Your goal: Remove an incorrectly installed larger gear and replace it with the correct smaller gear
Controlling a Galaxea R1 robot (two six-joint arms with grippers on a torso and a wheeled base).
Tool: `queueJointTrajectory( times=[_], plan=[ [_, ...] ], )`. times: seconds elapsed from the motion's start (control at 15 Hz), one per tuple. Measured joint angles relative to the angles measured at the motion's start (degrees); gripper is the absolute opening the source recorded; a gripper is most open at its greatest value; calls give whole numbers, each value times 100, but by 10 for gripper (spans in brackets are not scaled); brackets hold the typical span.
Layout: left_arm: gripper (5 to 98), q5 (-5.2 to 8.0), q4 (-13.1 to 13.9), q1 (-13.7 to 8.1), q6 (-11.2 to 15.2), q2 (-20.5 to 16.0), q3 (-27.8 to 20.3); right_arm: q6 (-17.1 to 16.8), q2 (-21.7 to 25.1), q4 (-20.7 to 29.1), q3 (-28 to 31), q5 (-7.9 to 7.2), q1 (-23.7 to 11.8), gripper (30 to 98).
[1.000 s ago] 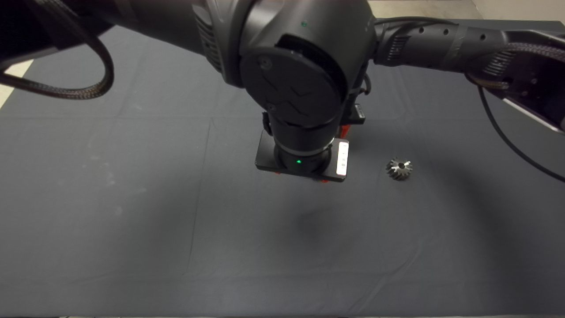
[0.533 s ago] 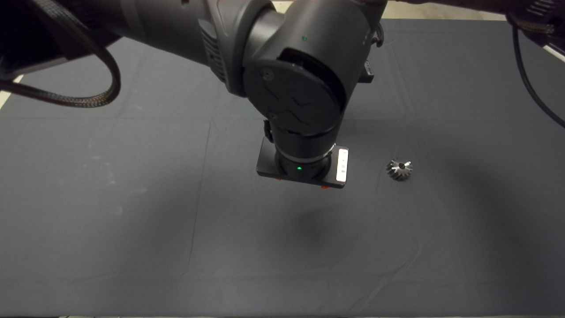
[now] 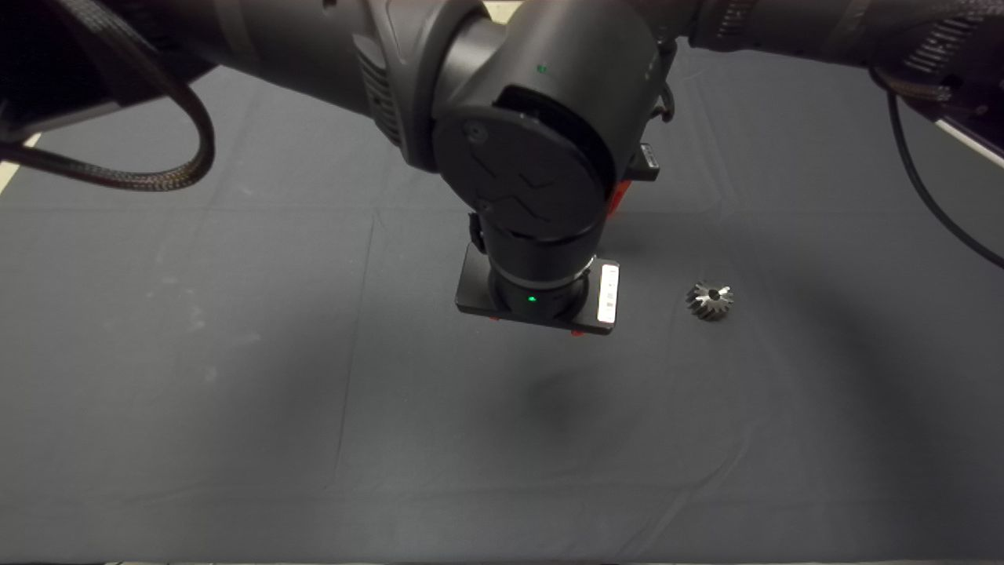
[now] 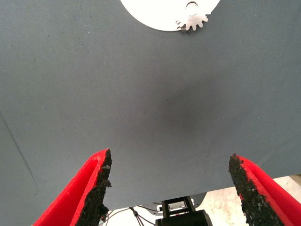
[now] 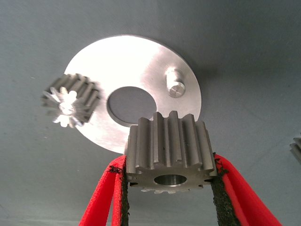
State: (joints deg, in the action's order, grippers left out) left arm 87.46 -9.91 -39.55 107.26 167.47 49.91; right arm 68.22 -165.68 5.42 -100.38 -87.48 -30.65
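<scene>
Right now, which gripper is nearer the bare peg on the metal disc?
Right. The right gripper hangs just above the disc near the peg, fingers shut on the smaller gear. The left gripper hovers open over bare mat, the disc at its view's far edge.

The robot's left arm is big, round and black, with a flat round cap and a tiny green light. A white label sits just beside that light. A black braided cable loops near the cap. The fingers are bright red with rough black pads.
</scene>
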Motion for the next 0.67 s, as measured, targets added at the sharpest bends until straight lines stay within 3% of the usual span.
queueJointTrajectory(
  times=[0.67],
  plan=[
    [635, 0, -1, 0, 1, 4, 22, -20, 2, 13, -11, 5, 97, 353]
  ],
)
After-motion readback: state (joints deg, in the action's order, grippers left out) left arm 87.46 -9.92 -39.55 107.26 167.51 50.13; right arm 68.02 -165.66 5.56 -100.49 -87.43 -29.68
